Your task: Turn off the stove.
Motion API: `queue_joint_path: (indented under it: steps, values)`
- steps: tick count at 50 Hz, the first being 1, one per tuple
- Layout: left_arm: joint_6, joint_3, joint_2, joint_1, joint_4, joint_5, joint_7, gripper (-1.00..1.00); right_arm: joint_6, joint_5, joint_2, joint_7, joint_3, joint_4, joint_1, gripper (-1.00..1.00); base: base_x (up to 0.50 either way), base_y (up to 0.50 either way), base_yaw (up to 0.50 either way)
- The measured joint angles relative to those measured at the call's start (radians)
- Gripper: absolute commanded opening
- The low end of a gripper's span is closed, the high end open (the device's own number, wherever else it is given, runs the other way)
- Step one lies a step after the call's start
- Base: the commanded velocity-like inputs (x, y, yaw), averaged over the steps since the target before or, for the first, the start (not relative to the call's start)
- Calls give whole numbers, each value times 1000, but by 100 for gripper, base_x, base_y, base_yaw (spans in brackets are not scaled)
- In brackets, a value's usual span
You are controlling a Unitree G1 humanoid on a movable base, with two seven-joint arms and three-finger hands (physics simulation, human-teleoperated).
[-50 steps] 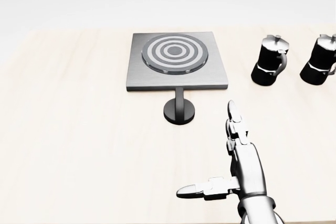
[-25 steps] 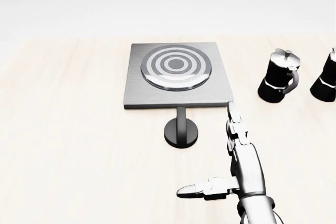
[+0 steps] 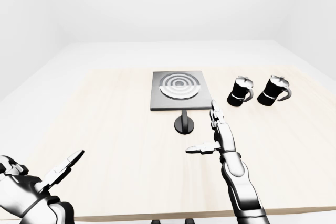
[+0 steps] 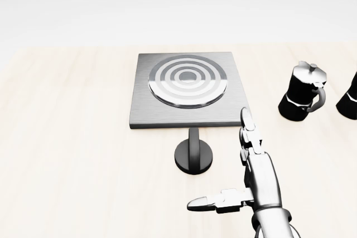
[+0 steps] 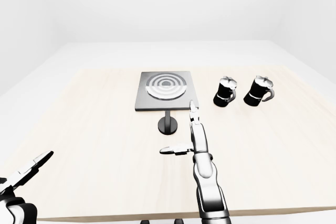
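On the pale wooden table (image 4: 67, 137), toward its far middle: a square grey stove (image 4: 187, 91), flat, with a round ringed burner (image 4: 187, 81) on top. Just nearer than the stove's near edge, a black round knob (image 4: 194, 155) with a bar handle across it pointing to the stove. Off to the right of the stove, well apart from it, two black moka pots: pot one (image 3: 240, 91) and, farther right, pot two (image 3: 275, 90), both upright, handles to the right, close together but not touching.

Near and right of the knob, not touching it: right hand (image 4: 245, 168), fingers spread, two stretched straight out toward the stove, tip at the stove's near right corner in the head view, thumb (image 4: 207, 202) out sideways to the left. Nothing held. Whether the fingertip touches the stove cannot be told.

At the near left edge of the table, low in the left-eye view: left hand (image 3: 39, 182), fingers stretched out and apart, palm empty, well away from stove and knob.

Beyond the table, plain white floor and walls
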Motion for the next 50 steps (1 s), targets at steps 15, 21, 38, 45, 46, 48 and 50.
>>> queue_joint_path:
  steps: [15,21,38,45,46,48,50]
  values:
    - [0,1,0,0,5,0,1,100,2,-1,0,1,2,-2,1,100,18,3,0]
    - [0,-1,1,0,8,3,4,100,1,-1,0,2,2,1,0,100,18,9,0]
    - [0,-4,5,-3,13,4,8,100,6,-1,2,-3,1,1,0,100,11,9,0]
    - [0,-4,5,-3,12,3,8,100,10,-3,2,-6,4,2,0,100,0,0,0]
    - [0,-4,6,-4,13,3,8,100,10,-3,2,-6,4,3,-1,100,0,0,0]
    - [0,-4,6,-3,12,2,8,100,10,-4,2,-6,5,4,-1,100,0,0,0]
    - [0,-4,6,-3,12,1,8,100,10,-5,3,-6,6,5,-1,100,0,0,0]
